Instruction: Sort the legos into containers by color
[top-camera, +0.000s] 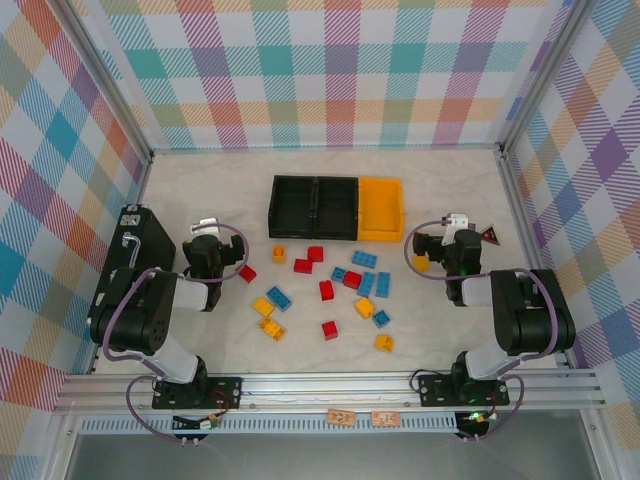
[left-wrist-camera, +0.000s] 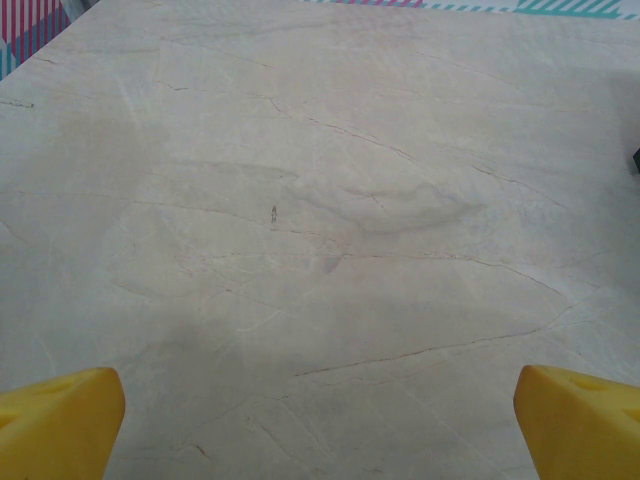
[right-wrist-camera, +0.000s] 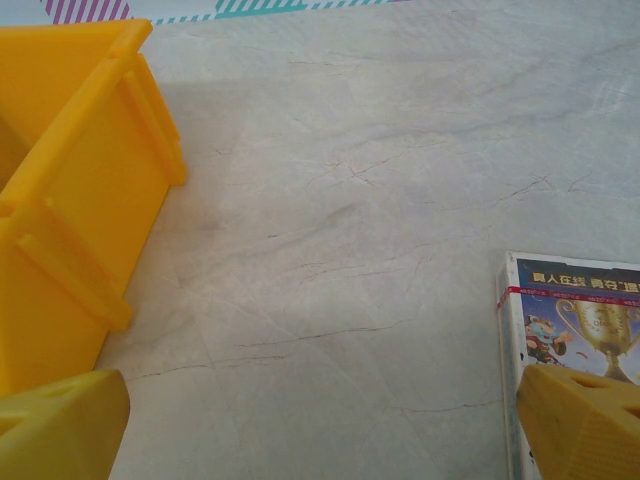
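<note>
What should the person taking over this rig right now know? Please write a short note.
Left gripper: open, empty, over bare table.
Right gripper: open, empty, beside the yellow container.
Legos: all loose on the table, in front of the containers.
Done: nothing sorted; the containers look empty.
Left: every red, blue and yellow lego.

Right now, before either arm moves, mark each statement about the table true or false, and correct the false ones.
1. The containers stand in a row, the yellow-orange one at the right end. True.
2. Some legos already lie in the containers. False: the containers look empty, and the legos lie on the table.
3. The left hand and the right hand are both open and empty. True.
4. The black case lies beside the right arm. False: it lies beside the left arm.
</note>
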